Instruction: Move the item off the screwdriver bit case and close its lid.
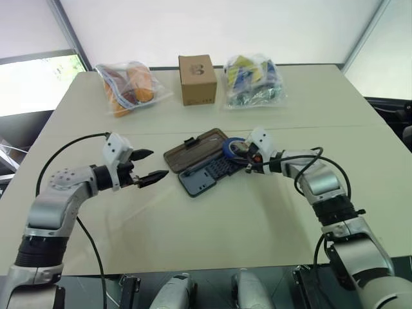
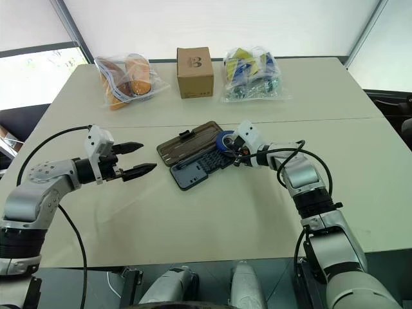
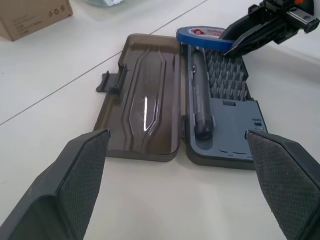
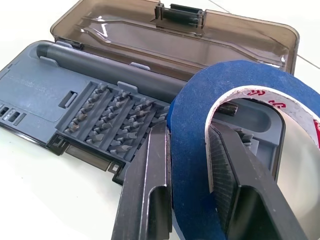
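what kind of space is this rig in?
Likely a lab or test room, not a home: a plain beige table by blank white walls, staged with props: a cardboard box, two clear bags of items, and an open screwdriver bit case.

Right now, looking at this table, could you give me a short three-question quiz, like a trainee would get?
1. True or false: the smoky brown translucent lid of the dark grey plastic screwdriver bit case is shut.
2. The right gripper has its fingers around which part of the flat blue ring of tape?
A. nothing, it is clear of the roll
B. the wall of the ring, one finger outside and one in the hollow
C. the whole roll from outside
3. Fill in: the left gripper has its jaws ____ and holds nothing.

Key: 1 false, the lid lies open flat on the pale table; 2 B; 3 open.
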{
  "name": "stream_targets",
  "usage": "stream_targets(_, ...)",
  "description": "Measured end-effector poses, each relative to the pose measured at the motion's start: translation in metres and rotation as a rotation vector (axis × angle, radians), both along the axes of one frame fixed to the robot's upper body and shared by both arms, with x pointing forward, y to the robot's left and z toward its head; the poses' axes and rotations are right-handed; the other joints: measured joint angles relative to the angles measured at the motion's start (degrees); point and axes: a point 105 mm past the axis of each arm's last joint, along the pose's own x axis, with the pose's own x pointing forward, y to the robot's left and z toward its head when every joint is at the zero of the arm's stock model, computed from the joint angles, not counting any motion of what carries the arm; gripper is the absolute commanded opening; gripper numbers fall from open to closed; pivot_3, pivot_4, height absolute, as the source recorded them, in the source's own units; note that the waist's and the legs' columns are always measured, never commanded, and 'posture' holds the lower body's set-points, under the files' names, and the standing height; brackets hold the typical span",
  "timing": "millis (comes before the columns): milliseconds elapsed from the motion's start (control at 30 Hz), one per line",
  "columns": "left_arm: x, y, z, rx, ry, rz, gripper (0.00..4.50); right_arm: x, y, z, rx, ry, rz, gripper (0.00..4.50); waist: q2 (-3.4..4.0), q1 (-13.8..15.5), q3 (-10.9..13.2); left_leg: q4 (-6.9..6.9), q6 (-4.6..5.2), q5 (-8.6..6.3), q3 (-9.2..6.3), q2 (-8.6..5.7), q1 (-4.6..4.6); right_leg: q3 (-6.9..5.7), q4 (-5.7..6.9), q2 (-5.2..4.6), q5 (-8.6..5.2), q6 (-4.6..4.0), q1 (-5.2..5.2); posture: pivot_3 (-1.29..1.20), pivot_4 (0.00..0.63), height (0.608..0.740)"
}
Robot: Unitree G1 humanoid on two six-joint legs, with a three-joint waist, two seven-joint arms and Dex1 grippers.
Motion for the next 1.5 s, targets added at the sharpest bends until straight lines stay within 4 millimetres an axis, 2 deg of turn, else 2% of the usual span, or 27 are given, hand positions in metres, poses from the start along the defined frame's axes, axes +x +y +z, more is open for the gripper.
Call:
stream_targets(100,0.0,0.0,0.0,0.001,-0.001,0.0,4.5,-0.002,-0.003,0.011,-0.004,-0.037,-0.01,0.49,0.09,-0.01,0.05,0.02,0.0,0.0,0.01,0.0,-0.06,0.0,0.03,-0.01,0.0,0.0,-0.07,0.0,0.15,0.74)
stream_targets(167,0.0,-0.001,0.0,-0.003,0.0,-0.006,4.5,0.001,-0.011,0.027,-0.005,-0.088,-0.04,0.49,0.1,0.07,0.06,0.02,0.0,0.0,0.01,-0.01,-0.07,0.0,0.04,-0.01,0.0,0.0,-0.07,0.0,0.15,0.74)
stream_targets(300,-0.001,-0.014,0.003,-0.016,0.0,-0.063,4.5,0.011,-0.046,0.068,-0.014,-0.214,-0.177,0.49,0.09,0.35,0.06,0.05,0.0,0.0,0.0,-0.03,-0.09,0.0,0.03,-0.03,0.0,0.0,-0.06,0.0,0.15,0.74)
stream_targets(400,-0.001,-0.03,0.01,-0.027,-0.018,-0.129,4.5,0.018,-0.076,0.079,-0.075,-0.258,-0.307,0.49,0.08,0.33,0.06,0.05,0.0,0.0,0.01,-0.03,-0.09,0.0,0.03,-0.03,0.0,0.0,-0.06,0.0,0.15,0.74)
stream_targets(467,-0.002,-0.04,0.014,-0.031,-0.028,-0.169,4.5,0.026,-0.114,0.068,-0.188,-0.241,-0.467,0.49,0.08,0.33,0.06,0.04,0.0,0.0,0.03,-0.03,-0.09,0.01,0.03,-0.04,0.0,0.0,-0.05,0.0,0.15,0.74)
stream_targets(533,-0.002,-0.045,0.012,-0.041,-0.022,-0.188,4.5,0.029,-0.165,0.044,-0.303,-0.176,-0.67,0.49,0.08,0.37,0.06,0.04,0.0,0.0,0.03,-0.04,-0.08,0.02,0.04,-0.04,0.0,0.0,-0.06,0.0,0.15,0.74)
stream_targets(600,-0.002,-0.048,0.009,-0.047,-0.011,-0.193,4.5,0.024,-0.205,0.019,-0.351,-0.093,-0.825,0.49,0.13,0.14,0.09,0.0,0.0,0.0,0.09,-0.03,-0.09,0.04,0.02,-0.05,0.0,0.0,-0.1,0.0,0.15,0.74)
stream_targets(700,-0.001,-0.05,0.006,-0.059,0.009,-0.193,4.5,0.022,-0.229,0.004,-0.394,-0.069,-0.911,0.49,0.32,-0.65,0.2,-0.08,0.0,0.0,0.36,0.06,-0.06,0.09,0.02,-0.04,0.0,0.0,-0.18,0.0,0.15,0.74)
stream_targets(733,-0.001,-0.05,0.005,-0.06,0.012,-0.191,4.5,0.024,-0.232,0.004,-0.392,-0.079,-0.922,1.29,0.38,-1.09,0.24,-0.08,0.0,0.0,0.36,0.08,-0.06,0.09,0.03,-0.04,0.0,0.0,-0.18,0.0,0.15,0.74)
stream_targets(767,-0.001,-0.05,0.005,-0.061,0.014,-0.192,4.5,0.026,-0.233,0.007,-0.39,-0.091,-0.929,1.55,0.4,-1.42,0.25,-0.09,-0.01,0.0,0.36,0.1,-0.06,0.09,0.03,-0.03,0.0,0.0,-0.2,0.0,0.15,0.74)
stream_targets(833,-0.001,-0.05,0.005,-0.062,0.015,-0.193,4.5,0.029,-0.234,0.011,-0.383,-0.114,-0.923,2.35,0.4,-1.7,0.25,-0.11,-0.01,0.0,0.37,0.14,-0.04,0.09,0.04,0.0,0.0,0.0,-0.2,0.0,0.15,0.74)
stream_targets(900,-0.001,-0.05,0.005,-0.061,0.016,-0.194,4.5,0.03,-0.233,0.01,-0.387,-0.122,-0.906,3.48,0.4,-1.6,0.25,-0.1,-0.01,0.0,0.35,0.14,-0.04,0.08,0.05,0.01,0.0,0.0,-0.19,0.0,0.15,0.74)
stream_targets(967,-0.001,-0.05,0.004,-0.061,0.016,-0.192,4.5,0.03,-0.233,0.01,-0.39,-0.13,-0.902,4.39,0.4,-1.53,0.25,-0.05,-0.01,0.0,0.35,0.12,-0.04,0.08,0.05,0.0,0.0,0.0,-0.16,0.0,0.15,0.74)
stream_targets(1200,0.005,-0.046,-0.001,-0.074,0.037,-0.148,4.5,0.032,-0.233,0.015,-0.421,-0.166,-0.916,4.47,0.39,-1.4,0.25,-0.02,-0.01,0.0,0.34,0.12,-0.03,0.07,0.05,0.01,0.0,0.0,-0.14,0.0,0.15,0.74)
stream_targets(1300,0.013,-0.042,-0.001,-0.083,0.035,-0.113,4.5,0.027,-0.23,0.023,-0.434,-0.198,-0.91,4.47,0.39,-1.22,0.25,0.01,-0.01,0.0,0.32,0.11,-0.06,0.07,0.14,0.0,0.0,0.0,-0.19,0.0,0.15,0.74)
stream_targets(1367,0.022,-0.032,0.001,-0.066,0.015,-0.068,4.5,0.013,-0.231,0.035,-0.441,-0.21,-0.902,4.47,0.42,-0.88,0.26,0.02,-0.01,0.0,0.29,0.08,-0.13,0.06,0.18,-0.01,0.0,0.0,-0.27,0.0,0.15,0.74)
stream_targets(1433,0.033,-0.019,0.003,-0.039,-0.01,-0.012,4.5,-0.001,-0.233,0.055,-0.417,-0.226,-0.919,4.47,0.43,-0.71,0.26,0.04,-0.01,0.0,0.3,0.07,-0.17,0.06,0.19,-0.02,0.0,0.01,-0.31,0.0,0.15,0.74)
stream_targets(1500,0.048,-0.008,0.003,0.006,-0.043,0.049,4.5,-0.012,-0.219,0.085,-0.328,-0.262,-0.9,4.47,0.43,-0.26,0.26,0.09,-0.01,0.0,0.38,0.09,-0.16,0.03,0.18,-0.01,0.0,0.01,-0.3,0.0,0.15,0.74)
